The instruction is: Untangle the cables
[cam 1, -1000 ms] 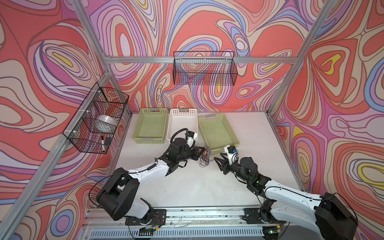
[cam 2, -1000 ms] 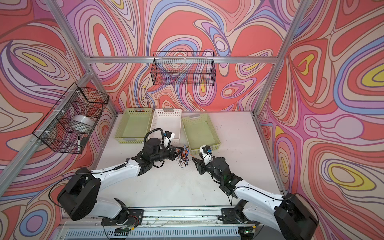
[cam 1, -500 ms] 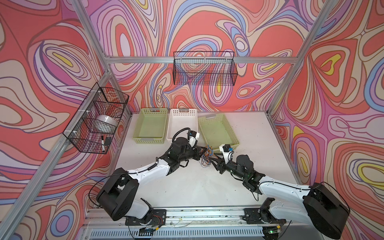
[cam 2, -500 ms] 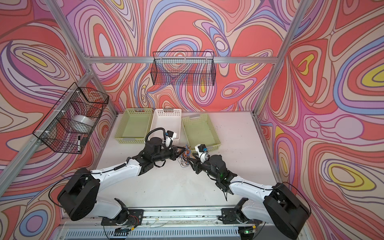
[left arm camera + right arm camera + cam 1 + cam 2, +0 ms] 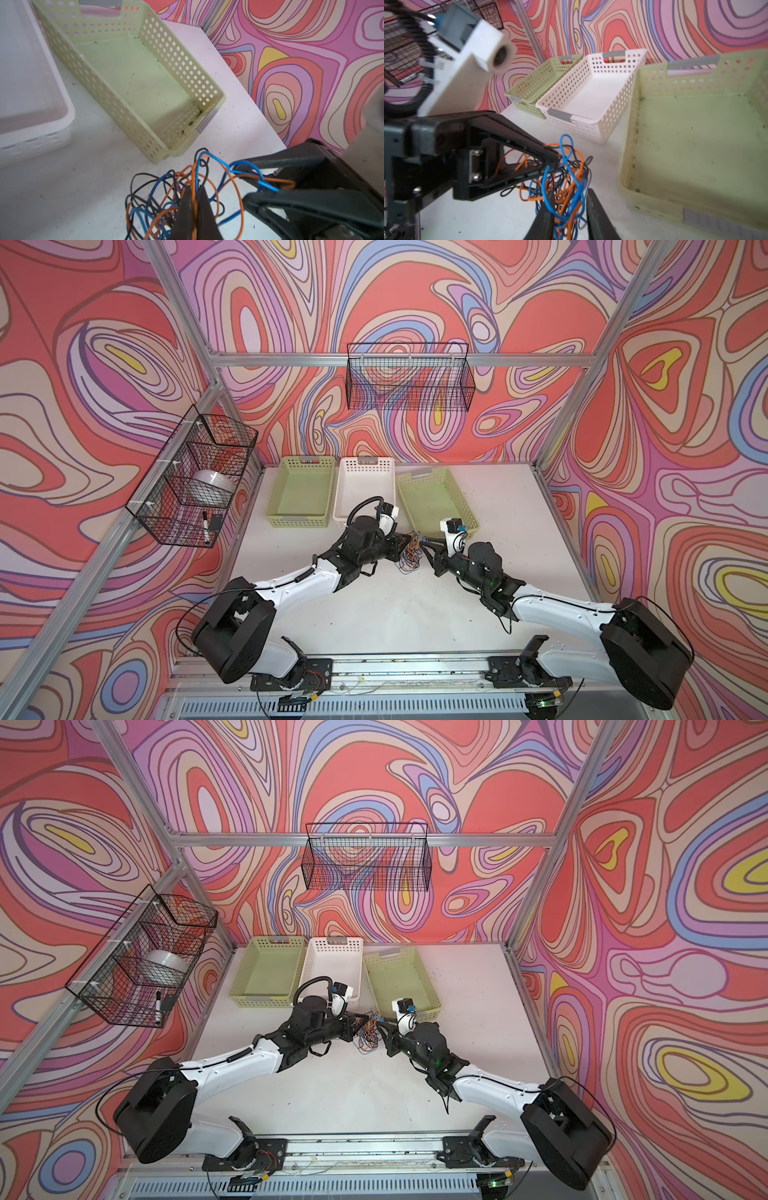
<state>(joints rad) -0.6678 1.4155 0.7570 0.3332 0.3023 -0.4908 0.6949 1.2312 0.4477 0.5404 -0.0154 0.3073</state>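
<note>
The cables (image 5: 410, 551) (image 5: 367, 1032) are a small tangle of thin orange, blue and dark strands held up above the white table by my left gripper, in front of the baskets. My left gripper (image 5: 195, 189) (image 5: 408, 537) is shut on an orange strand of the cables (image 5: 164, 199), which runs up between its two dark fingers. My right gripper (image 5: 569, 192) (image 5: 424, 546) meets the tangle from the opposite side. Its jaws stand apart with a clump of the cables (image 5: 566, 178) between them, and I see no pinch. Blue and orange loops drape across its fingers (image 5: 270, 164).
Three perforated baskets stand just behind the tangle: a green basket (image 5: 464, 506) nearest the right gripper, a white basket (image 5: 365, 462) in the middle and another green basket (image 5: 305, 462) on the left. Black wire baskets (image 5: 409, 381) hang on the back and left walls.
My right gripper has moved left into the tangle and its jaws have narrowed around the strands. The left gripper has stayed shut in place.
</note>
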